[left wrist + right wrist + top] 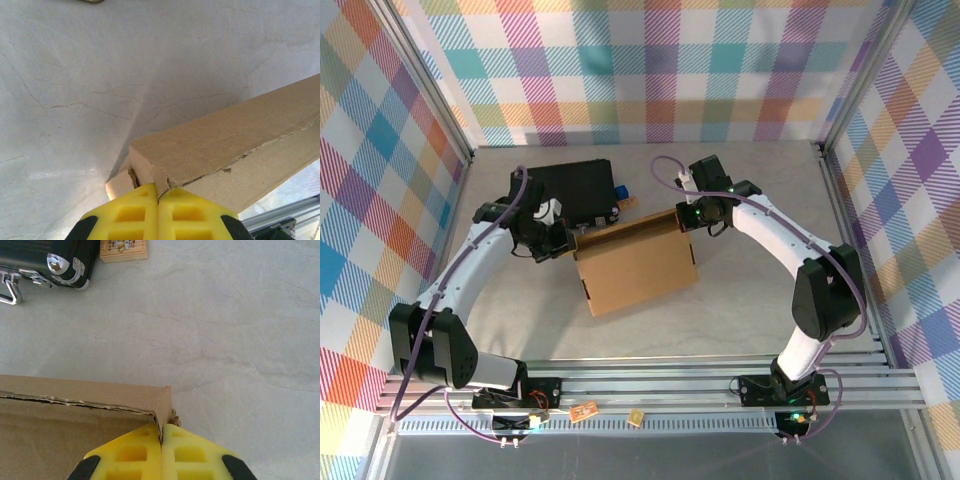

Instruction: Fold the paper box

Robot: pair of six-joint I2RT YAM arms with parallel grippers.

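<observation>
- Top external view. The paper box (638,265) lies mid-table between the arms. The left gripper (566,243) meets its far-left corner and the right gripper (687,222) its far-right corner. The black case (575,185) stands just behind the raised far wall, so a push away from the bases would probably drive the cardboard into it.
- Left wrist view. The left gripper (159,194) has its fingers pressed together, pinching the ragged corner of the paper box (225,140). The bite looks thin, so an uneven pull between the arms could slip or tear the corner. Bare table (75,100) lies beyond.
- Right wrist view. The right gripper (162,434) likewise pinches the corner of the paper box (85,395). A slip here would probably let the wall spring flat. The black case (45,260) and a small printed block (123,250) lie ahead, well apart from the box.
</observation>
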